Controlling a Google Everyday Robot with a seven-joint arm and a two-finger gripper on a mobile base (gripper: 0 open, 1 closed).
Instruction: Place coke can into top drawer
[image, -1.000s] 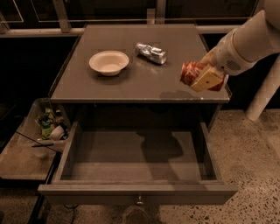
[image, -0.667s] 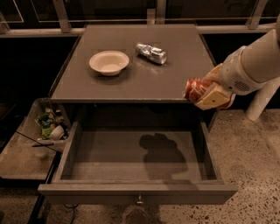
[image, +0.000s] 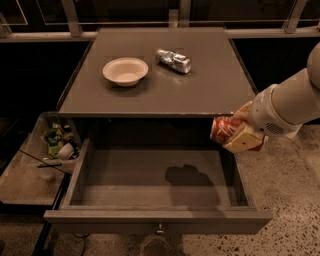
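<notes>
The red coke can (image: 223, 130) with white lettering lies sideways in my gripper (image: 239, 131), which is shut on it. It hangs above the right side of the open top drawer (image: 150, 179), just in front of the table's front edge. The drawer is pulled out wide, its inside bare, with a small metal knob (image: 160, 230) on the front panel. The can's shadow falls on the drawer floor right of the middle. My white arm (image: 290, 102) comes in from the right.
On the table top (image: 210, 85) stand a white bowl (image: 125, 70) and a silver foil-like can (image: 173, 60) lying on its side. A low tray with clutter (image: 56, 144) sits left of the drawer. Speckled floor lies to the right.
My gripper has carried the coke can forward and down, off the table's front right edge, to over the right part of the open drawer. Its shadow moved right in the drawer.
</notes>
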